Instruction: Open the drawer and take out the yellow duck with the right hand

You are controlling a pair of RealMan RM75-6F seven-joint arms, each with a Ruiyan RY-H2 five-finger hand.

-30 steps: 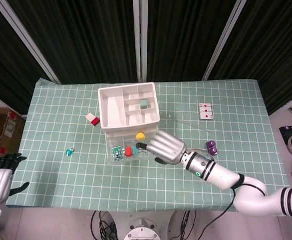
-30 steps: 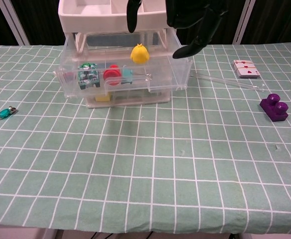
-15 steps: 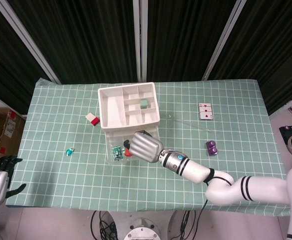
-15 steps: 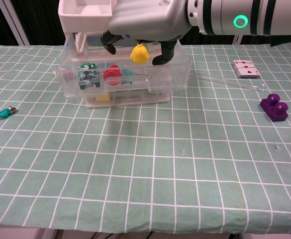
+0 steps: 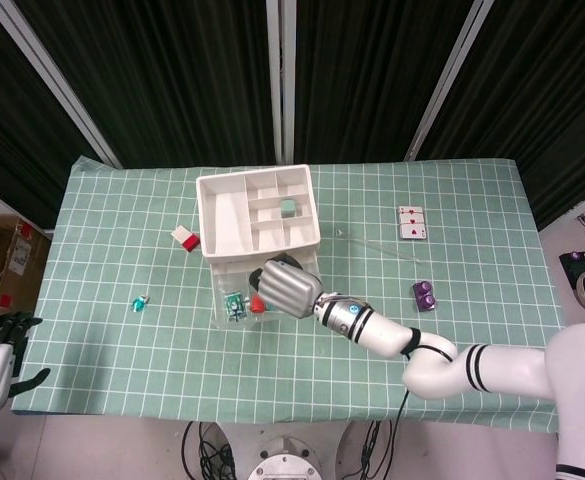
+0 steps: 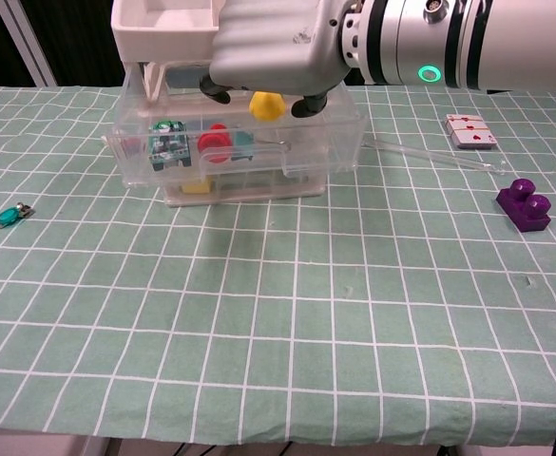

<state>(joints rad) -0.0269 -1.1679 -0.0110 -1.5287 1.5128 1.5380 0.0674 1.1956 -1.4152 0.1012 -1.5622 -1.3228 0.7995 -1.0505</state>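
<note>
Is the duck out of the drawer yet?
No. The duck is inside the open drawer, under the right hand.

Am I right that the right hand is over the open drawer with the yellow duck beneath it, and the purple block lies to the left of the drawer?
Not quite: the purple block lies right of the drawer, as the chest view shows. The right hand is indeed over the open drawer, with the yellow duck beneath it.

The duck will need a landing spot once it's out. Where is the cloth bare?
Bare: the wide front strip before the clear drawer, and between the drawer and the purple block. Crowded: inside the drawer, where the right robot hand covers the yellow duck.
</note>
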